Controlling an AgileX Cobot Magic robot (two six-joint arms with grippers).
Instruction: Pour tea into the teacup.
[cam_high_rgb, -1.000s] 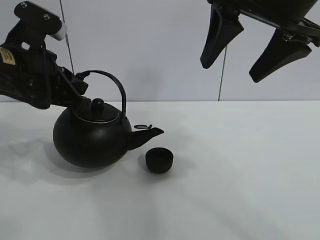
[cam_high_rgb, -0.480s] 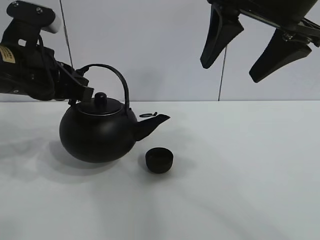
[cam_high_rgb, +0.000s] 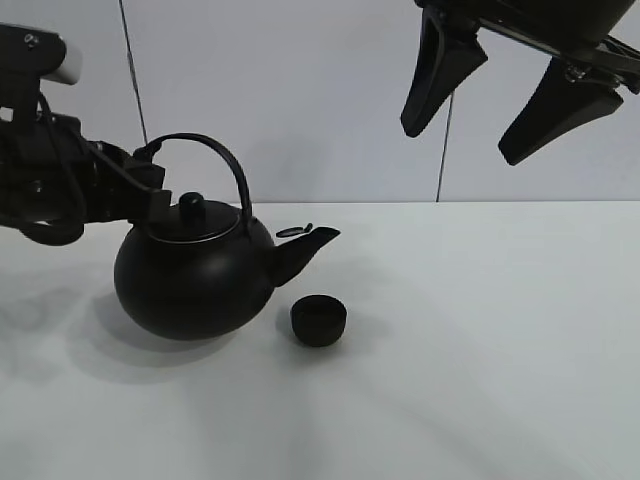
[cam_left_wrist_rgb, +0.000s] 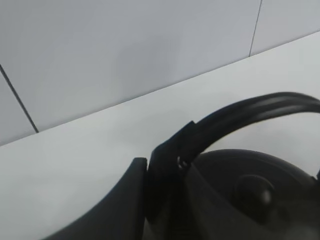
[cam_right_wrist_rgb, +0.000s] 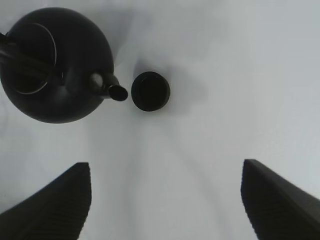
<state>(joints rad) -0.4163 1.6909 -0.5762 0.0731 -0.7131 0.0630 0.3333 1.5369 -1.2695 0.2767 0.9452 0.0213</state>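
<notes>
The teacup (cam_high_rgb: 319, 321) stood on the white desk (cam_high_rgb: 480, 350) near its middle, its fill not discernible. Just behind it, the kettle (cam_high_rgb: 195, 275) sat nearly upright, spout near the cup, handle clamped by the closed left gripper (cam_high_rgb: 150, 185). The right gripper (cam_high_rgb: 500, 100) hung wide open, empty, well above.

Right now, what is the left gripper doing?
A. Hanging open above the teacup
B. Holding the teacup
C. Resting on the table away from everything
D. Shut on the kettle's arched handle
D. The left gripper is shut on the base of the kettle handle, while the teacup sits untouched on the table just in front of the spout.
</notes>
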